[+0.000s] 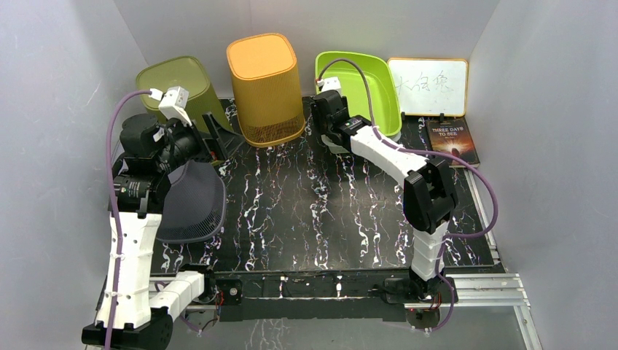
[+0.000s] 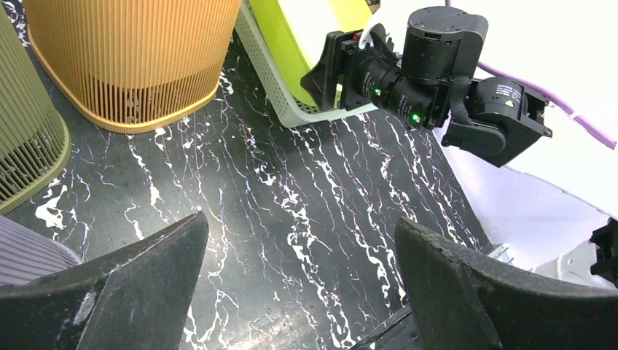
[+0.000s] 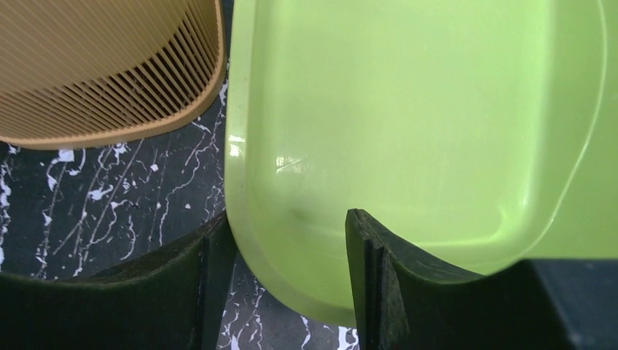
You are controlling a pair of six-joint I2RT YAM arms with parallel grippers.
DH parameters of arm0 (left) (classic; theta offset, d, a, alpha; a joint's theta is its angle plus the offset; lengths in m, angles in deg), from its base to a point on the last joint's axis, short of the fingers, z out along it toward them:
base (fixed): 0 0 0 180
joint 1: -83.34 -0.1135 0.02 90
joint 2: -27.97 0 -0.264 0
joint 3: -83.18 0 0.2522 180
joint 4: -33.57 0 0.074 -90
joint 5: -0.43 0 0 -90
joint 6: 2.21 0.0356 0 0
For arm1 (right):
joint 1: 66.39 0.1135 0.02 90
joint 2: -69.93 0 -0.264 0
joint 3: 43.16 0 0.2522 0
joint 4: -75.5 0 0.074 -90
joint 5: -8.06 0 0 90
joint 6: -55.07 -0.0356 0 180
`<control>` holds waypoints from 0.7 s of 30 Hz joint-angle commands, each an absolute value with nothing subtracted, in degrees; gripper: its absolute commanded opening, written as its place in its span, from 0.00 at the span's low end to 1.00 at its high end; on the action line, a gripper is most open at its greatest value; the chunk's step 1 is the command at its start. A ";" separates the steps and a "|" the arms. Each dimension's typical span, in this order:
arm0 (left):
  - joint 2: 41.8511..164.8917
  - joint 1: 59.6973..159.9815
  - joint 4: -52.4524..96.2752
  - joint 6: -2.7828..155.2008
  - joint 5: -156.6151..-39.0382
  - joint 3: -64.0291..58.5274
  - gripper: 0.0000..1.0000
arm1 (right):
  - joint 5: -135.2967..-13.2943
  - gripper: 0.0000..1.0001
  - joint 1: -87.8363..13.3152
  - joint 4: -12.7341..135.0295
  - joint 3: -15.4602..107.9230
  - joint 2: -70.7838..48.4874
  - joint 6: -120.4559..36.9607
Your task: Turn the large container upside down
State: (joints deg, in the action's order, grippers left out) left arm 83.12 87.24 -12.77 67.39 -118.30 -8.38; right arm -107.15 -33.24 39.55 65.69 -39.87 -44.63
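Right tool (image 3: 291,292): fingers astride near rim of lime bin (image 3: 408,131), not visibly clamped. Left tool (image 2: 299,284): spread, empty, well apart.

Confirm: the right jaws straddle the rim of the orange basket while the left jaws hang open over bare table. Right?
Not quite. The right gripper straddles the rim of the green tub, not the orange basket beside it, as the right wrist view shows. The left gripper does hang open over bare table.

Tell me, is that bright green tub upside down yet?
No. The green tub is open side up: its bare inside shows. The right gripper straddles its near rim, one finger inside, one outside.
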 commanded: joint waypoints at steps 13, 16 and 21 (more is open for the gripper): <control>80.52 87.12 -13.43 67.73 -117.99 -6.47 0.98 | -103.10 0.00 -35.17 47.32 65.49 -39.09 -40.39; 80.27 87.13 -13.65 67.82 -117.71 -7.05 0.98 | -100.57 0.00 -35.22 47.27 66.73 -35.53 -40.43; 79.97 87.12 -15.58 68.73 -114.94 -9.46 0.98 | -94.23 0.00 -35.11 47.17 67.63 -26.38 -42.15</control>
